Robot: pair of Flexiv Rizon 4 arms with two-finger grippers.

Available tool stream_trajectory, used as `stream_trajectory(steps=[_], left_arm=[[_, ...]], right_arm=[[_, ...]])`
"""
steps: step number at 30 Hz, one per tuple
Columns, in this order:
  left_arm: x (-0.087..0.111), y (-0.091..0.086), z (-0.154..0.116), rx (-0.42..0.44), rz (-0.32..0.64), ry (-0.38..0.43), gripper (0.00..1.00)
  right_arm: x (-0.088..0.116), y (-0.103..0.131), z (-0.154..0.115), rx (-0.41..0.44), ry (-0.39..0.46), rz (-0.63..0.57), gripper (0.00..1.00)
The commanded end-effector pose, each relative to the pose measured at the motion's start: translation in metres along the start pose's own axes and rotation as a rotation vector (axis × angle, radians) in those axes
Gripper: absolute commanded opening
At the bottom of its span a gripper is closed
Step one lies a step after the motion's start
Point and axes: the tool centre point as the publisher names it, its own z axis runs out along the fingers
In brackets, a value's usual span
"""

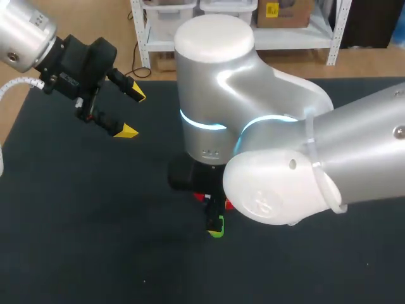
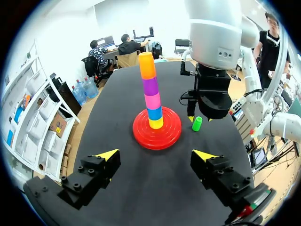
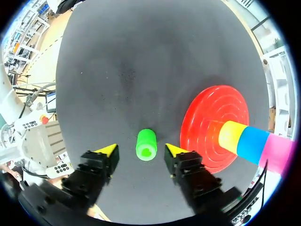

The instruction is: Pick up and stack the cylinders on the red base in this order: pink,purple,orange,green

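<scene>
Left claw (image 2: 155,154), wide open and empty, hangs far left, well apart from the ridged red plastic base (image 2: 141,134). On that base's near side the small green plastic cylinder (image 3: 146,144) stands, seemingly upright, on the black tabletop (image 3: 141,70), directly under the right claw (image 3: 140,149), whose open, empty fingers (image 3: 108,150) flank it untouched.

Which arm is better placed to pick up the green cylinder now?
Right. The right gripper hangs open over the green cylinder, which sits between its fingers beside the red base. The left gripper is open but farther away.
</scene>
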Motion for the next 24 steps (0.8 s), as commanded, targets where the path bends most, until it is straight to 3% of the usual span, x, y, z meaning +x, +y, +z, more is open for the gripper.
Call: stream_trajectory(steps=[1, 5, 7, 9, 16, 24], left_arm=[[0.000, 0.001, 0.000, 0.002, 0.001, 0.000, 1.00], [0.000, 0.001, 0.000, 0.002, 0.001, 0.000, 1.00], [0.000, 0.001, 0.000, 0.002, 0.001, 0.000, 1.00], [0.000, 0.001, 0.000, 0.002, 0.001, 0.000, 1.00], [0.000, 0.001, 0.000, 0.002, 0.001, 0.000, 1.00], [0.000, 0.001, 0.000, 0.002, 0.001, 0.000, 1.00]], right_arm=[[-0.002, 0.000, 0.001, -0.002, 0.002, -0.001, 0.47], [-0.003, 0.000, 0.001, -0.002, 0.008, 0.003, 0.45], [-0.003, 0.000, 0.002, 0.001, 0.017, 0.015, 0.35], [-0.002, 0.000, 0.003, 0.003, 0.020, 0.024, 0.00], [0.005, 0.003, -0.023, 0.018, 0.018, 0.050, 0.00], [0.018, 0.004, -0.116, 0.026, 0.004, 0.079, 0.00]])
